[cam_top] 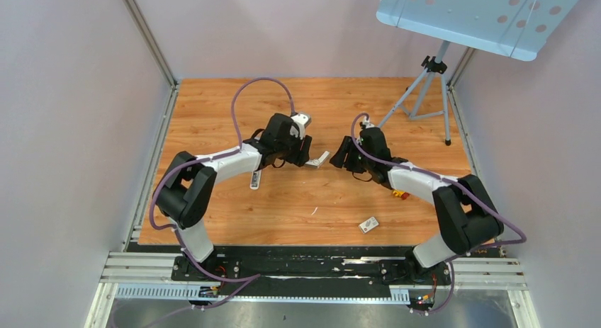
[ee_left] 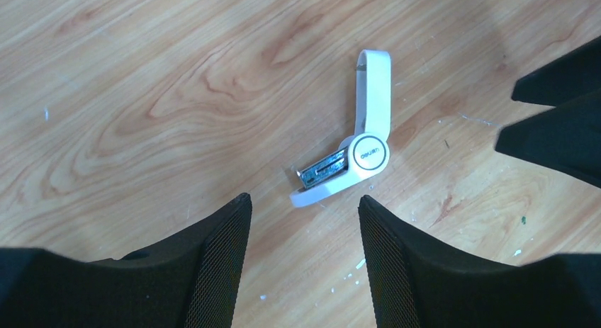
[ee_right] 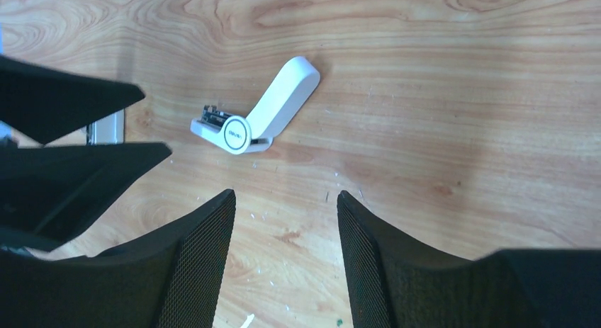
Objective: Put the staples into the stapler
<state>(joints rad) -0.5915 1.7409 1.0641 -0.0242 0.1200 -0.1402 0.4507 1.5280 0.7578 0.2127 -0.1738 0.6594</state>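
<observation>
Two grippers faced each other over the wooden table point(cam_top: 212, 115), and the stapler point(ee_left: 368, 154) lay flat on its side between them, touched by neither. Left gripper point(ee_left: 305, 204): fingers point(ee_left: 220, 257) spread apart, nothing held, the stapler just beyond their tips with its base end pointing into the gap. Right gripper point(ee_right: 285, 193): fingers point(ee_right: 205, 257) also spread and empty, the stapler just past the tips, off toward the left finger. It was hinged wide open, the white top arm swung away from the base, and the metal channel point(ee_left: 322, 171) was bared. Whether the staples sat in that channel, I couldn't tell; no loose strip could be made out. A small white box point(cam_top: 368, 224) lay well behind the right fingers, toward the arm bases.
</observation>
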